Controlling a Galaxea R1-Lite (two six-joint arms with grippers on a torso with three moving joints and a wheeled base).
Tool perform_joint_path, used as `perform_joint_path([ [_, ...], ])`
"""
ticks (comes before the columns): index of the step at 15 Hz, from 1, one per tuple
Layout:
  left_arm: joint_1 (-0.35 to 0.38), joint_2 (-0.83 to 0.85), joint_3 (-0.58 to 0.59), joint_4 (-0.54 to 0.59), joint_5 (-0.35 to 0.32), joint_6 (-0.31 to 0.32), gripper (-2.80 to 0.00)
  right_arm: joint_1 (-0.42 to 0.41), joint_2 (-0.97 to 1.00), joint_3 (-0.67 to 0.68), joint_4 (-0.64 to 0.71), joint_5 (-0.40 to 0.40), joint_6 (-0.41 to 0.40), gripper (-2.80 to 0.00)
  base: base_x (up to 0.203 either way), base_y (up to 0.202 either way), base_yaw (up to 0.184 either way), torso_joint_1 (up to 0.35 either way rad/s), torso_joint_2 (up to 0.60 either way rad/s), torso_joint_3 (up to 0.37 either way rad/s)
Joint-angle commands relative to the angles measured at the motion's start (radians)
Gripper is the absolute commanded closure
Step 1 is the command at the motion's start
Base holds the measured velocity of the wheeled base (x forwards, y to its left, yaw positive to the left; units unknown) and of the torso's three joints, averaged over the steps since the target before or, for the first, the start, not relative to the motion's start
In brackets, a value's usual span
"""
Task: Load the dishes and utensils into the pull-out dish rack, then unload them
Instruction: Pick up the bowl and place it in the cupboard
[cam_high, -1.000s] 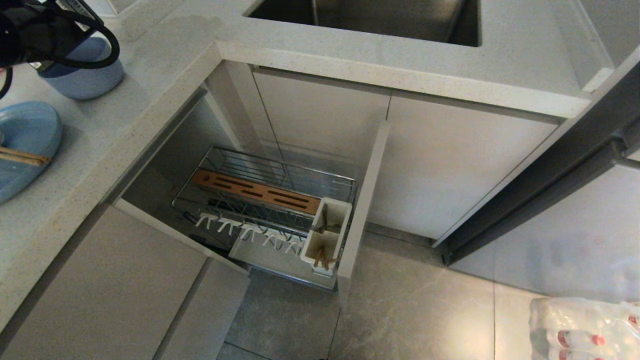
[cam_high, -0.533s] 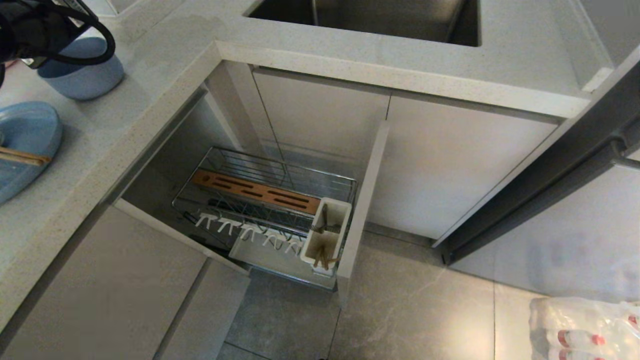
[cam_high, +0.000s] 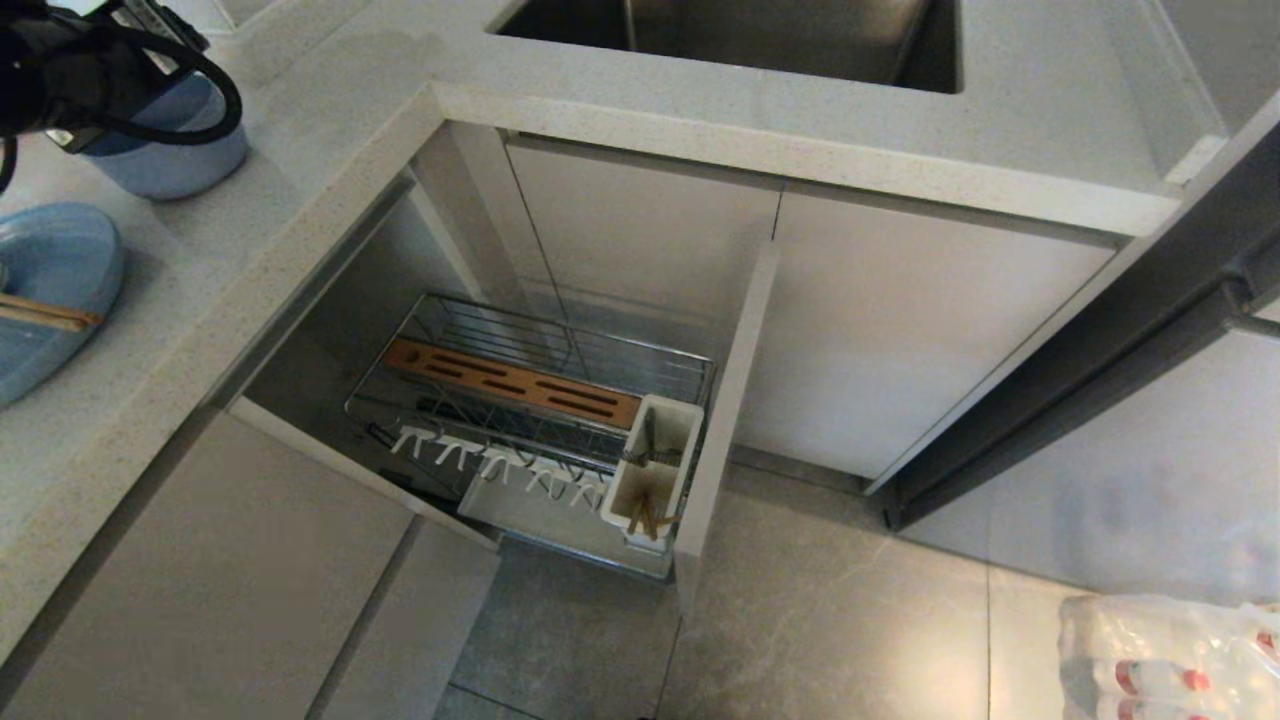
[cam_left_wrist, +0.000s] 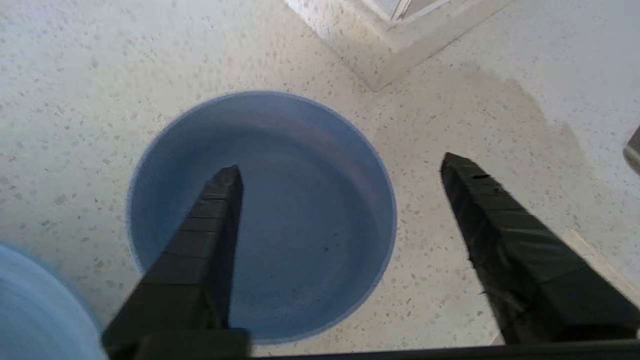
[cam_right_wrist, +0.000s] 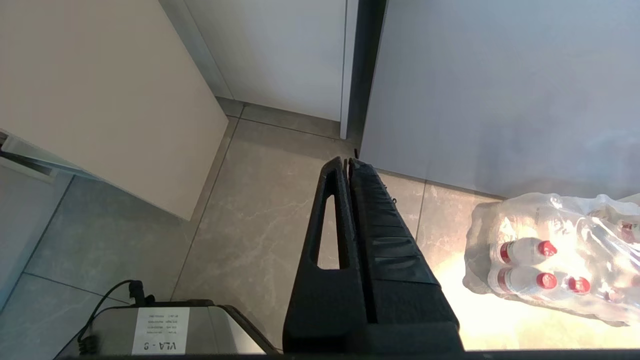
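Left gripper (cam_left_wrist: 340, 170) over the counter (cam_high: 330, 120), above the bowl (cam_left_wrist: 300, 215), fingers spread wide and holding nothing: one finger (cam_left_wrist: 205, 250) over the bowl's inside, the other beyond its rim over bare counter. Whether either touches the bowl, cannot tell. Bowl (cam_high: 175, 160) upright on the counter, up and left of the rack (cam_high: 540, 400), half hidden by the left arm and its cable in the head view. Plate (cam_high: 50, 280) also on the counter, left of the rack and just nearer than the bowl, with chopsticks (cam_high: 45, 314) lying across it.

Rack pulled out below the counter's corner, wooden strip (cam_high: 510, 380) along its middle, white hooks (cam_high: 500, 465) along its near side, cup (cam_high: 655, 465) at its right end against the front panel (cam_high: 725, 420). More chopsticks (cam_high: 645, 520) standing in the cup's near compartment; something thin and grey in the far one, too small to name.

Right gripper (cam_right_wrist: 347, 162) away from the rack, pointing down at the floor (cam_right_wrist: 250, 220), fingers pressed together, empty. Pack of bottles (cam_right_wrist: 555, 260) on the floor beside it.
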Motion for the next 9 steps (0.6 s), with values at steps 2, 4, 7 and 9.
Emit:
perform_joint_path([
  [2,0.002,0.02,0.0,-0.003,0.001,-0.006,-2.8,0.0,0.002,0.0,0.0,0.0,0.0,0.0,0.0,0.0,0.0,0.0,0.0,0.0],
  [4,-0.004,0.04,-0.001,-0.007,0.001,-0.009,-2.8,0.0,0.002,0.0,0.0,0.0,0.0,0.0,0.0,0.0,0.0,0.0,0.0,0.0],
  [7,-0.007,0.057,-0.001,-0.009,0.001,-0.01,-2.8,0.0,0.002,0.0,0.0,0.0,0.0,0.0,0.0,0.0,0.0,0.0,0.0,0.0],
  [9,-0.007,0.059,-0.001,-0.011,0.001,-0.01,-2.8,0.0,0.002,0.0,0.0,0.0,0.0,0.0,0.0,0.0,0.0,0.0,0.0,0.0],
])
